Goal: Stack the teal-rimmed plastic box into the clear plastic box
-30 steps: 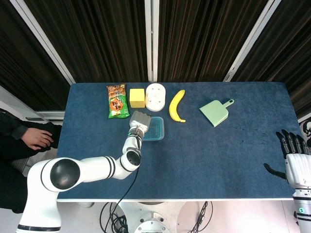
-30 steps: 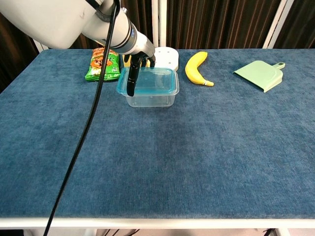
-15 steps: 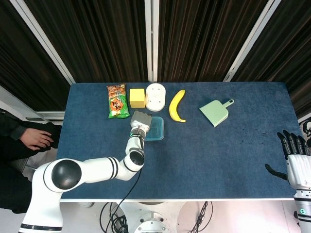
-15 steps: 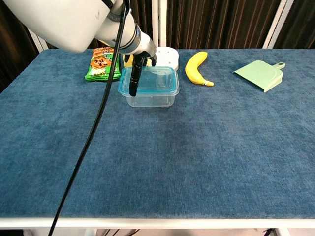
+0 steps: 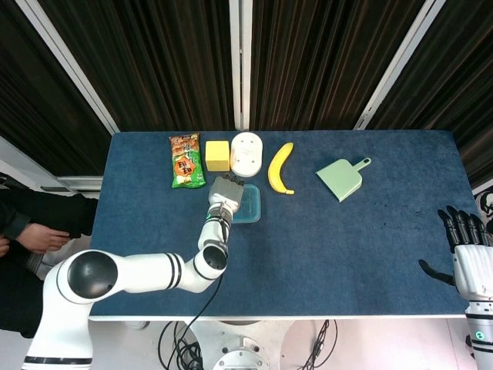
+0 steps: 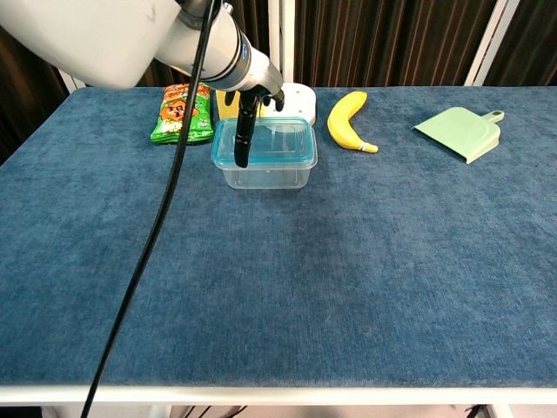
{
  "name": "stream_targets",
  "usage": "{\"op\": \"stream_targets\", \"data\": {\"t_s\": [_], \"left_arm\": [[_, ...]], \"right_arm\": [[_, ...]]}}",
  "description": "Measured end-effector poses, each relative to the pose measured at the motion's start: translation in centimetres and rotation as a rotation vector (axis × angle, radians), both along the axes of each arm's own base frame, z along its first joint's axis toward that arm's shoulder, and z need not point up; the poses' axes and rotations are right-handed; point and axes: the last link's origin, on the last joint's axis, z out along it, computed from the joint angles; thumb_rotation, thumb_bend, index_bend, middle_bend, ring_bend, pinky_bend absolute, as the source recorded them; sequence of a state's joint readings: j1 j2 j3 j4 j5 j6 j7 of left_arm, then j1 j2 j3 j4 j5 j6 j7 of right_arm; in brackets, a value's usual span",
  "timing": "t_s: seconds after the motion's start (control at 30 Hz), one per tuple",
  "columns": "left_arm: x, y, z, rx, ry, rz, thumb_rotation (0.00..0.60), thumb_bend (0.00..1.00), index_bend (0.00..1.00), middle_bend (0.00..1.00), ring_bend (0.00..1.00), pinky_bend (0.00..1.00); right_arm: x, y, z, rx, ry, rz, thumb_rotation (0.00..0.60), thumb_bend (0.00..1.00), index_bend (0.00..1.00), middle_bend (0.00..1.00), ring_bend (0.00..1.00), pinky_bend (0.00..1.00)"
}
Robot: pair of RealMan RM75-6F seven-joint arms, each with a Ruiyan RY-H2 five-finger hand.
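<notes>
The teal-rimmed box (image 6: 278,144) sits nested in the clear box (image 6: 270,178) at the table's back left, its rim level on top. My left hand (image 6: 246,122) reaches down over the boxes' left end, one dark finger hanging across the teal rim, and is open, not holding that rim. From above, the left hand (image 5: 225,190) covers the left edge of the teal-rimmed box (image 5: 248,204). My right hand (image 5: 466,247) hovers off the table's right front corner, fingers spread and holding nothing.
Along the back edge lie a snack bag (image 6: 181,111), a yellow block (image 5: 218,155), a white round object (image 6: 296,100), a banana (image 6: 346,120) and a green dustpan (image 6: 461,132). A person's arm (image 5: 38,227) is beside the table's left edge.
My left hand has shifted slightly right and the nested boxes have hardly moved. The finger now lies further in over the teal rim. The person's arm at the left has moved.
</notes>
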State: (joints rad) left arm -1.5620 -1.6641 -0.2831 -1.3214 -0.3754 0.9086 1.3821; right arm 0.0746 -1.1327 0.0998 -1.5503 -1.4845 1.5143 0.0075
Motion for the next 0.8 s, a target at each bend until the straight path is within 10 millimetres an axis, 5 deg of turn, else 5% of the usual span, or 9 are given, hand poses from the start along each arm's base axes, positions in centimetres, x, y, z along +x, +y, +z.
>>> {"op": "stream_targets", "data": {"t_s": [0.4,0.8], "left_arm": [[-0.7,-3.5,0.0,-0.066,-0.035,-0.166,0.6,0.02,0.03,0.02,0.01,0.11],[-1.1,-4.1,-1.4,-0.066,0.023,-0.173,0.6,0.02,0.04,0.03,0.01,0.1]], "right_arm": [[0.0,-0.1,-0.4,0.011,-0.007,0.006,0.6,0.08,0.0,0.03,0.0,0.0],[-0.1,0.0,-0.4,0.012,-0.006,0.001,0.6,0.08,0.0,0.03,0.0,0.0]]}}
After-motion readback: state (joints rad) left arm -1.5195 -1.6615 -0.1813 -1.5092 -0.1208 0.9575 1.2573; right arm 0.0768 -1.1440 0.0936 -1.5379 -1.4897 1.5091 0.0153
